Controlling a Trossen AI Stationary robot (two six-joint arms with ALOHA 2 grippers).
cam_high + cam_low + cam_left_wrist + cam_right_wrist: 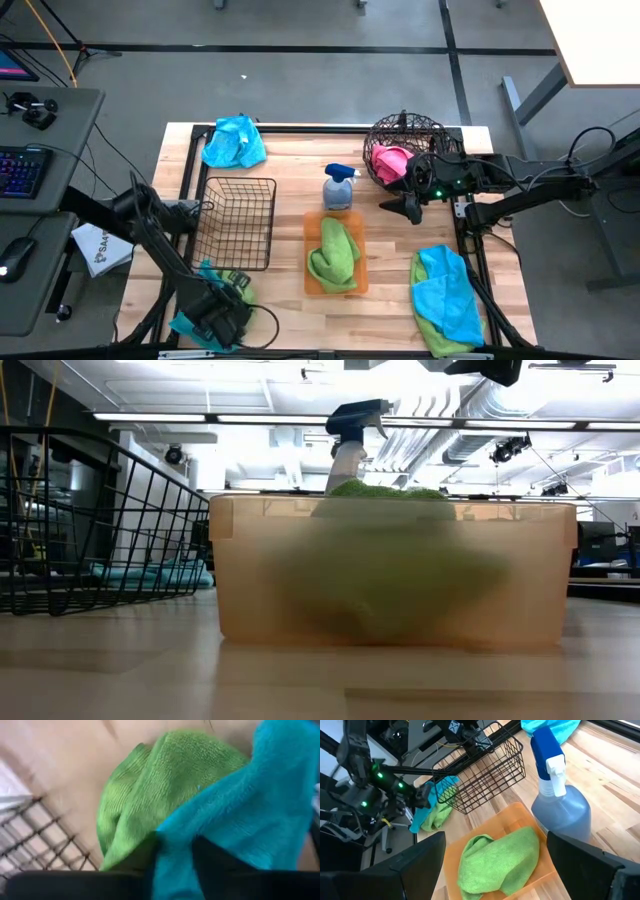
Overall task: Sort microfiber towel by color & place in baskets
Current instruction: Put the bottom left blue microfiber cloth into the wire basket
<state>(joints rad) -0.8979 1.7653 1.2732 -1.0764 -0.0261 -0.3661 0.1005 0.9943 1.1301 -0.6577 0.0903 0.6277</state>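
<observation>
Down at the bench's front-left corner, the left claw [215,318] grasps a cyan towel [240,815] lying over a green towel [150,795]; the right claw [410,205], released, hovers beside the round basket [405,128].

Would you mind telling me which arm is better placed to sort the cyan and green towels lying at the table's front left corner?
Left. The left gripper is already down on the cyan microfiber towel and lime green towel beside the square black wire-grid basket; the right gripper hovers open across the table.

Towels, high view:
- Cyan: three – upper left [234,141], lower left [200,318], lower right [447,292].
- Green: three – tray [334,252], lower left [233,284], lower right [430,325].
- Pink: one [392,163].

Baskets: two. Spray bottle: one [339,186].
</observation>
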